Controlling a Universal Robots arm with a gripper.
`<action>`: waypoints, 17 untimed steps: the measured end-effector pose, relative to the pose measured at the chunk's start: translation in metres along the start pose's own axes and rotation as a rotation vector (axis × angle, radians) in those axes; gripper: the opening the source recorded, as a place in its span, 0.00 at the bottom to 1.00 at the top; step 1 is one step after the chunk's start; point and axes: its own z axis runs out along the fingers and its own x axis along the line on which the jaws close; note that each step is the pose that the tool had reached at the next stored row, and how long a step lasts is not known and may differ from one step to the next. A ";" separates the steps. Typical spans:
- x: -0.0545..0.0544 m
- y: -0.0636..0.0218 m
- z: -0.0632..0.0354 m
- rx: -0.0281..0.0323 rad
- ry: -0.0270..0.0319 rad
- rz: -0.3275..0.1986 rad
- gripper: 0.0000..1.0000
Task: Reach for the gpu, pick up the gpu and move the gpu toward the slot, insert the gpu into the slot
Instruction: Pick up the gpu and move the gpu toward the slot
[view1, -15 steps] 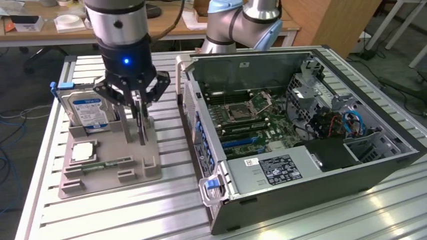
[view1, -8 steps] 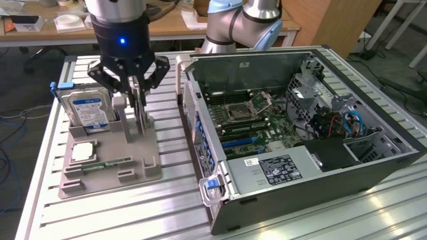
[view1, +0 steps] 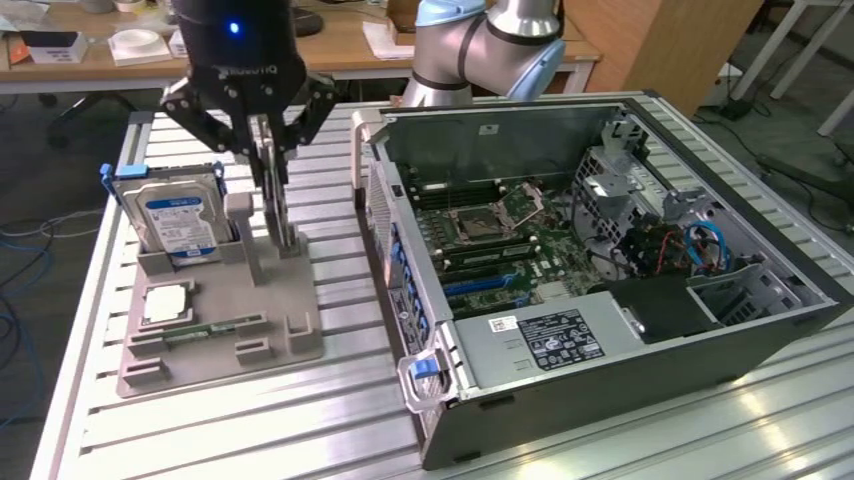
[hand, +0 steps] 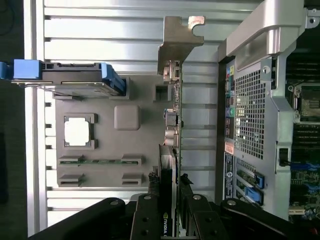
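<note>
The black claw (view1: 272, 180) is clenching the gpu (view1: 284, 225), a thin circuit card standing upright in the grey plastic holder (view1: 227, 300) on the ribbed metal worktop (view1: 240, 420) beside the open computer case (view1: 601, 340). Pick-up seems to be underway, and freeing the card is calling for a straight lift.

— Where's the end effector (view1: 271, 160)?
— Upper left of the frame, pointing straight down, jaws clamped on the gpu (view1: 280, 215).
— And the arm (view1: 467, 45)?
— Top centre, elbow bent.
</note>
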 end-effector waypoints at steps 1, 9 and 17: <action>0.000 0.0001 -0.0045 0.0001 0.0000 0.000 0.26; -0.001 0.0014 -0.0411 0.0000 0.0000 0.000 0.26; -0.018 0.0017 -0.0473 0.0012 0.0000 0.002 0.26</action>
